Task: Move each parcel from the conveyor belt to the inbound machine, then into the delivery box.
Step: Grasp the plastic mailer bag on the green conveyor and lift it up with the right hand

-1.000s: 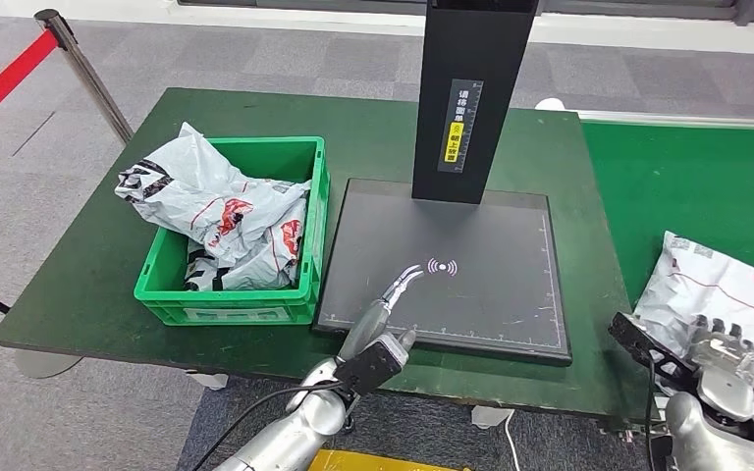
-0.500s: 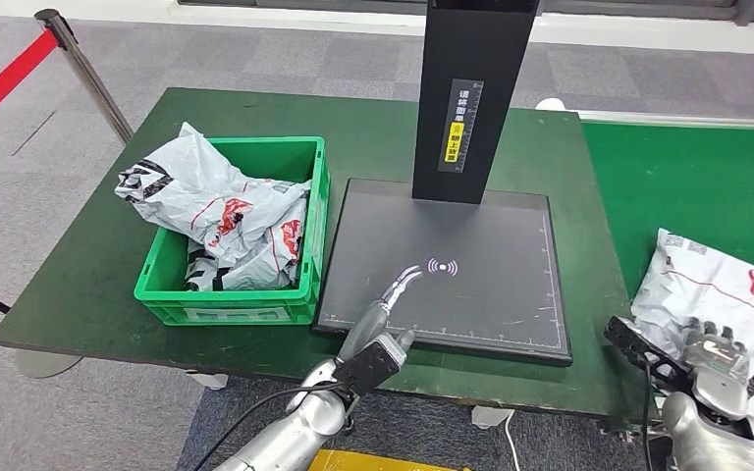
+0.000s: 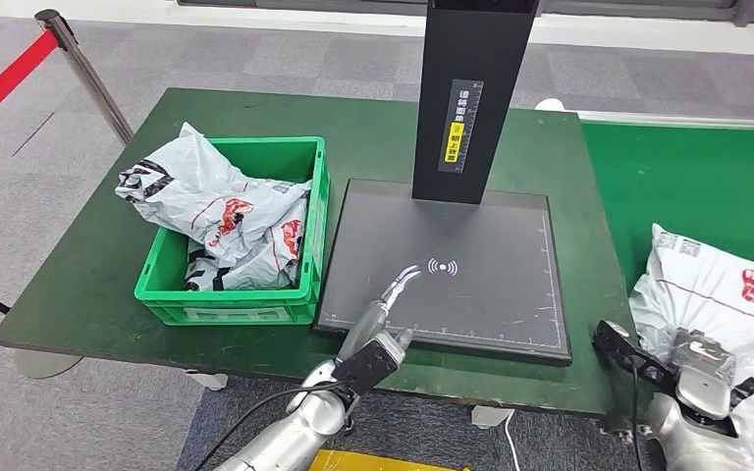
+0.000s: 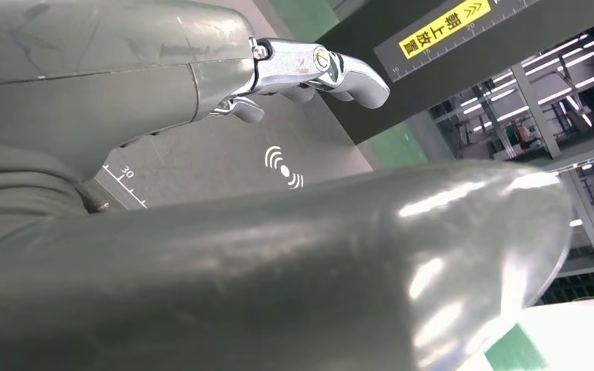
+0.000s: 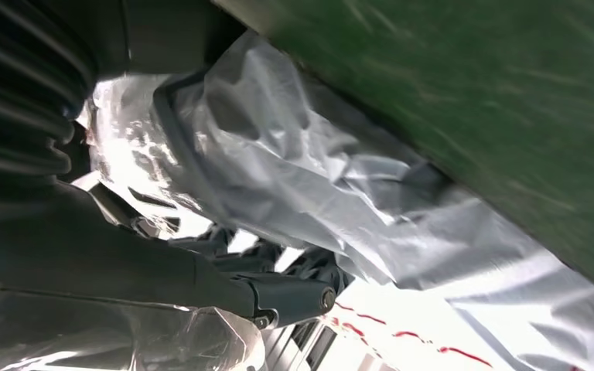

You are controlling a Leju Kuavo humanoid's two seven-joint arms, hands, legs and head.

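My right hand (image 3: 702,368) is down at the near edge of the green conveyor belt (image 3: 687,177), its fingers closed on the white parcel (image 3: 722,294) with red and black print; in the right wrist view my dark fingers (image 5: 278,297) press into the crumpled plastic of that parcel (image 5: 340,178). The parcel lies on the belt, near its left edge, just beside the right edge of the table (image 3: 88,275).

My left hand (image 3: 383,319) holds nothing, its fingers stretched forward and apart over the near edge of the inbound machine (image 3: 491,285), the dark flat plate in the middle of the table. In the left wrist view my fingertips (image 4: 363,77) reach toward the machine's black upright post (image 4: 464,46), above the white signal mark printed on the plate.

The green delivery box (image 3: 245,294) sits at the left of the table, touching the plate's left edge, with several white parcels piled in it (image 3: 216,211), one hanging over its far left corner.
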